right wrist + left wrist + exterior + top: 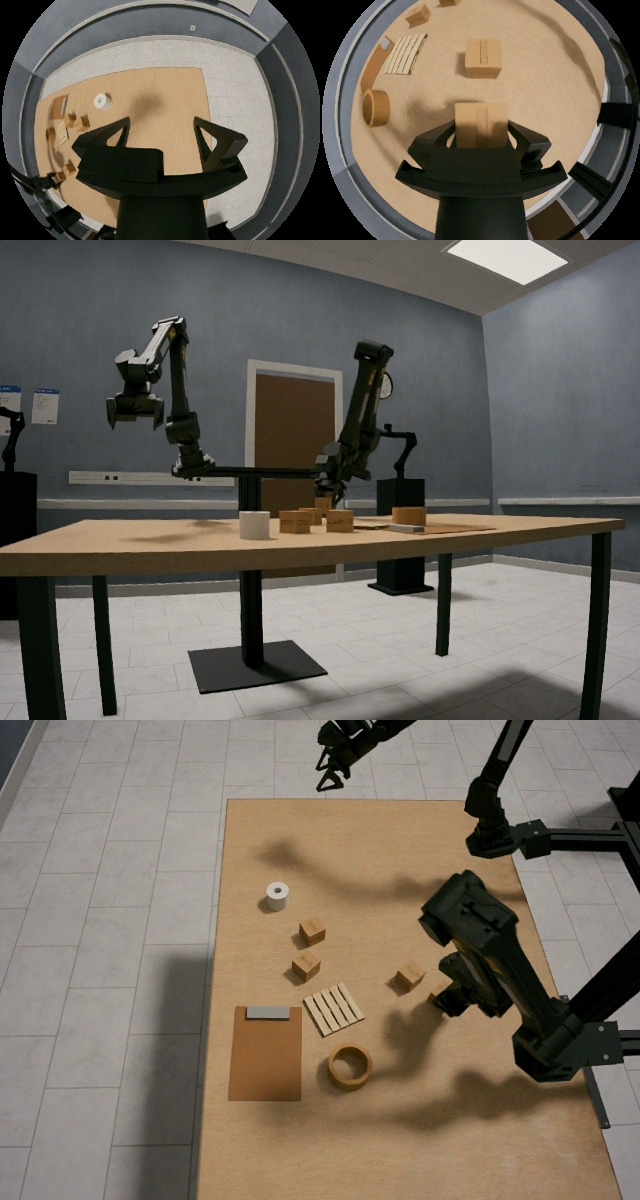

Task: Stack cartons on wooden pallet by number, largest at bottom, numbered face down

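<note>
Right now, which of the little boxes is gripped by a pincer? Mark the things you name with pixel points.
The carton [323, 505] [481, 120] between the left pincer's [481, 131] fingers; the other three stand free of both pincers.

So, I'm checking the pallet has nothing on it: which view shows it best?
The top view: the whole pallet shows, bare. Left wrist shows it smaller, bare; right wrist, tiny; exterior, nearly edge-on, partly hidden.

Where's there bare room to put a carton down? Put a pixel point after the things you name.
Open patches: between the pallet [338, 1010] [406, 54] and the carton [409, 976] [484, 57] nearest the left claw [448, 1003] [481, 119]; also beyond the white roll [277, 898] [254, 525] [103, 101], away from the cartons. Crowded: around that claw.
</note>
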Tool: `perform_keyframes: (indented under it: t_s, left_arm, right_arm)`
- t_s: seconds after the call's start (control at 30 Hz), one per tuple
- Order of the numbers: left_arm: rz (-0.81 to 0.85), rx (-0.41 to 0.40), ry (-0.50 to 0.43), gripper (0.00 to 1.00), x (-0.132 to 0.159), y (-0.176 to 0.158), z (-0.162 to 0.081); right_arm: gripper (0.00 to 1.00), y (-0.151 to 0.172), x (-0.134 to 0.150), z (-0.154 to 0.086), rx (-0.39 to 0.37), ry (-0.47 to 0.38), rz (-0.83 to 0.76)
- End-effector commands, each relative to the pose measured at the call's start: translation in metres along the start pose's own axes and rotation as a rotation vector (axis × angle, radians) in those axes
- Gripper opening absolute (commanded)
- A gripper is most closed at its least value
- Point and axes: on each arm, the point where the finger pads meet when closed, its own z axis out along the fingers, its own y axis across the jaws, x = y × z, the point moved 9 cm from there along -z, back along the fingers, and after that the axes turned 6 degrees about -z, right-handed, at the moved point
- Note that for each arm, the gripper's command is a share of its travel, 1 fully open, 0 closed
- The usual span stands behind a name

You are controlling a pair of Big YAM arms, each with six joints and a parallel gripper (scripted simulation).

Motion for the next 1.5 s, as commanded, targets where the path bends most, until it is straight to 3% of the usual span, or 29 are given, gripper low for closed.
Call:
perform_keyframes:
  t_s: [0.0,1.47]
  left_arm:
    - [0.01,-0.005,-0.009,0.5,0.002,0.002,0.007]
    - [0.01,-0.006,-0.008,0.5,0.02,0.003,0.029]
  right_arm:
    - [1.0,-0.005,-0.013,-0.002,0.011,-0.027,-0.015]
    - [1.0,-0.005,-0.013,-0.002,0.011,-0.027,-0.015]
